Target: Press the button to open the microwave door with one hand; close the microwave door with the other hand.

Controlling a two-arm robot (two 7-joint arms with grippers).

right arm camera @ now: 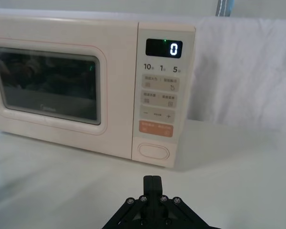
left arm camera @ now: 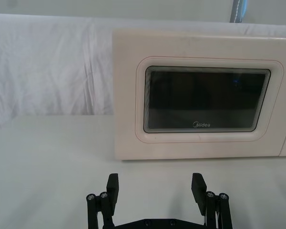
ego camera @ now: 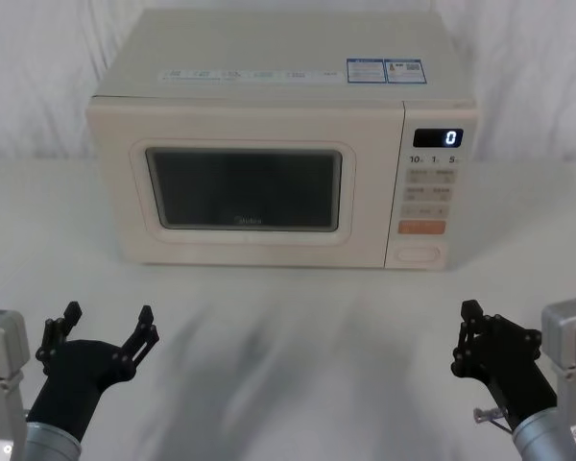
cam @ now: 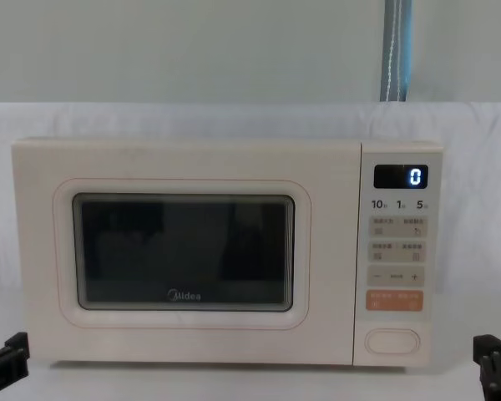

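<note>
Facing the microwave (ego camera: 269, 144) squarely, you have both arms low and near the body, well short of its front. The button (ego camera: 419, 254) sits at the foot of the narrow key panel, under the orange key (ego camera: 421, 228), on the right end of the front; its long axis runs side to side. From the right gripper (ego camera: 480, 341) it lies straight ahead, higher and slightly inboard, so the right arm is clearly the nearer one for the press. In the right wrist view the button (right arm camera: 154, 150) lies ahead of that gripper (right arm camera: 154, 183), whose fingers meet at a narrow closed tip, suited to poking.

The left gripper (ego camera: 106, 331) stands spread wide, nothing between its fingers, apart from the microwave door (ego camera: 245, 187). In the left wrist view the door (left arm camera: 205, 98) stands ahead and off to one side.

The door is flush with the front; I judge it shut and the press not yet made. Through the dark window (cam: 184, 251) you cannot tell whether anything is inside. The display (cam: 401, 176) reads 0.
</note>
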